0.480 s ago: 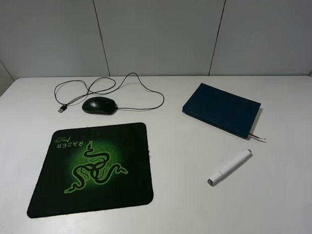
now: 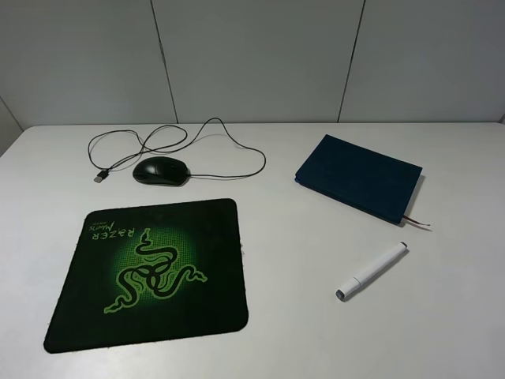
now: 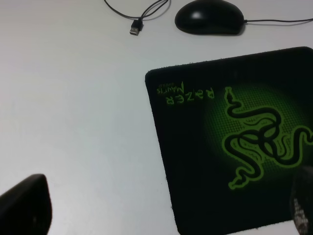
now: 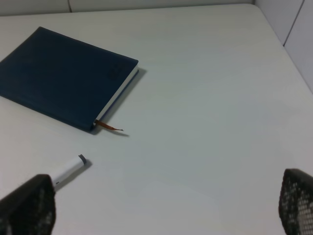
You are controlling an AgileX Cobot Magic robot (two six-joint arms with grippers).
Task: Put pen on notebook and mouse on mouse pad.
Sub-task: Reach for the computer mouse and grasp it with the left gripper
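Note:
The black mouse [image 2: 161, 170] [image 3: 209, 17] lies on the white table just behind the Razer mouse pad [image 2: 150, 272] [image 3: 234, 137], not on it. At the right the navy notebook [image 2: 359, 178] [image 4: 63, 76] lies closed, its red ribbon [image 4: 110, 127] sticking out. The white pen [image 2: 372, 271] [image 4: 71, 171] lies on the table in front of the notebook, apart from it. My left gripper [image 3: 164, 205] hangs open in front of the pad's left edge. My right gripper [image 4: 161, 205] is open over bare table beside the pen. Neither gripper shows in the high view.
The mouse cable [image 2: 213, 134] loops across the back of the table and ends in a USB plug [image 2: 101, 177] [image 3: 135, 28] left of the mouse. A grey panelled wall [image 2: 252, 55] stands right behind the table [image 2: 300, 237].

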